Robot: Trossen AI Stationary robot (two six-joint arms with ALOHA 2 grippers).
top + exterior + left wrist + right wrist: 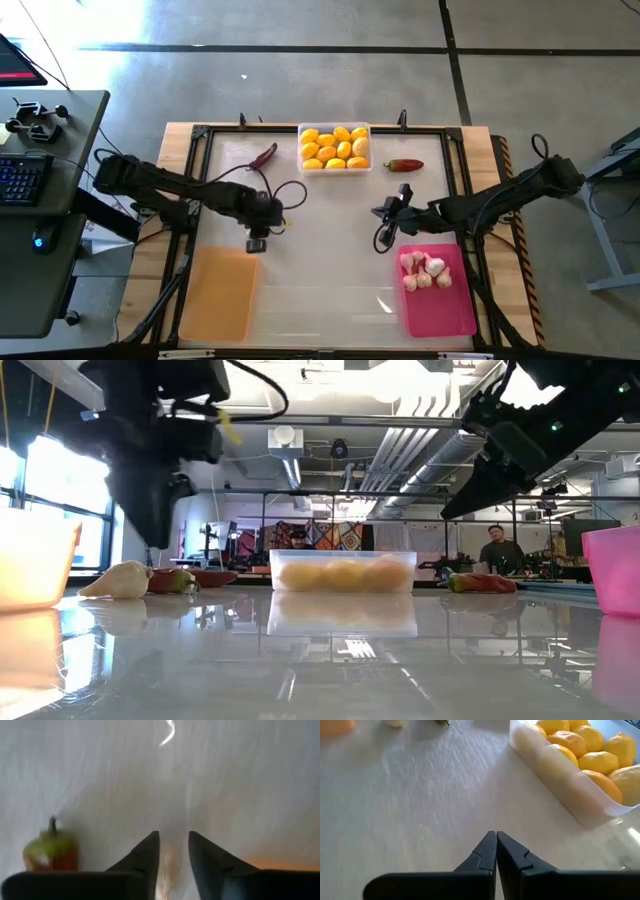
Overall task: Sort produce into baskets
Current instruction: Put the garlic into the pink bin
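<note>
- Step in hand, as I judge it: the lemons (335, 148) are already gathered in the clear tray (334, 170) at the far middle of the worktop (330, 250), and garlic bulbs (424, 272) lie in the pink tray (440, 305) at the near right. The orange tray (218, 295) at the near left looks empty, so the chili peppers and a garlic bulb are what remains.
- The left gripper (257, 243) hangs just beyond the far edge of the orange tray, its jaws parted a narrow way with nothing between them.
- The right gripper (383, 237) sits near the worktop's middle, beside the pink tray's far corner, jaws pressed together and empty.
- One chili (264, 156) lies at the far left, just left of the clear tray; its long axis runs diagonally, the upper end towards the far right.
- A second chili (404, 165) lies just right of the clear tray, long axis roughly left to right; the green stem seems to be at its left end, though this is small to read.
- The low view also shows a whitish bulb (118, 581) on the worktop at the left.
- Next move calls for a gripper to open wider, reach a chili, and close across its narrow width.
</note>
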